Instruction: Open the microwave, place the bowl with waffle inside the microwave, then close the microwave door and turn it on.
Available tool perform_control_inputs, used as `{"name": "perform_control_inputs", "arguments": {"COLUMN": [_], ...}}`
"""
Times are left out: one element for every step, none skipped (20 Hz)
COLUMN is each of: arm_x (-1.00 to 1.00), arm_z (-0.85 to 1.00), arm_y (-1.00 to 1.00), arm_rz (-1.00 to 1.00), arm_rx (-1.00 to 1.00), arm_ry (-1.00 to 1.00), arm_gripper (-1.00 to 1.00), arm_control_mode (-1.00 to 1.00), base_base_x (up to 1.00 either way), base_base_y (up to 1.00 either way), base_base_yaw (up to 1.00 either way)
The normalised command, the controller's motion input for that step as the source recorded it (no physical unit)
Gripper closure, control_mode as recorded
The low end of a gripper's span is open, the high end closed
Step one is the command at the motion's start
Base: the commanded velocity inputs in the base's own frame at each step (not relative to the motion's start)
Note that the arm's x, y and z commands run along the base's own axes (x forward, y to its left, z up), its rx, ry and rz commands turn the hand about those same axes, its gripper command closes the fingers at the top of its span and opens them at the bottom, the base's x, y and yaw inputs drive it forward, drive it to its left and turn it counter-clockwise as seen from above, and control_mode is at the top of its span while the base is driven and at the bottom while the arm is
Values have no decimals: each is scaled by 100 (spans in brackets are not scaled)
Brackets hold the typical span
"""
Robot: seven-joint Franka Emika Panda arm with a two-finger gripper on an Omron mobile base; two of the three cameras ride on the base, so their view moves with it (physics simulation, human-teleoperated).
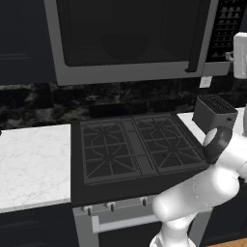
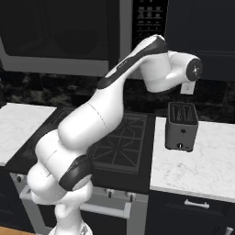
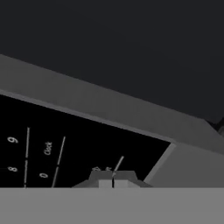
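Up close, button panel [image 3: 65, 148] reads "Clock", 9, 8, 0

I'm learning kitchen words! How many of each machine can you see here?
Microwave: 1
Stove: 1
Toaster: 1
Total: 3

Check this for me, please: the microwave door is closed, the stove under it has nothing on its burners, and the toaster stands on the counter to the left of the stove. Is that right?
One detail is wrong. The toaster stands on the counter to the right of the stove, not the left; the right base view shows it plainly. The rest holds: the microwave door is closed and the burners are bare.
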Motion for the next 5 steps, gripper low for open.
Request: {"name": "perform_control_inputs", "arguments": {"arm_x": [-58, -71, -74, -76, -89], "arm_z": [-12, -11, -14, -13, -9], "arm_y": [1, 6, 9, 14, 17], "arm_rz": [0, 0, 0, 0, 0], "arm_rx": [0, 0, 0, 0, 0], "arm_ry": [-17, -21, -21, -22, -22], "arm_gripper": [100, 100, 100, 100, 100], "arm_control_mode": [-100, -100, -100, -100, -100], "base_base_x": [0, 0, 0, 0, 0], "base_base_y": [0, 0, 0, 0, 0], "base_base_yaw": [0, 0, 0, 0, 0]}}
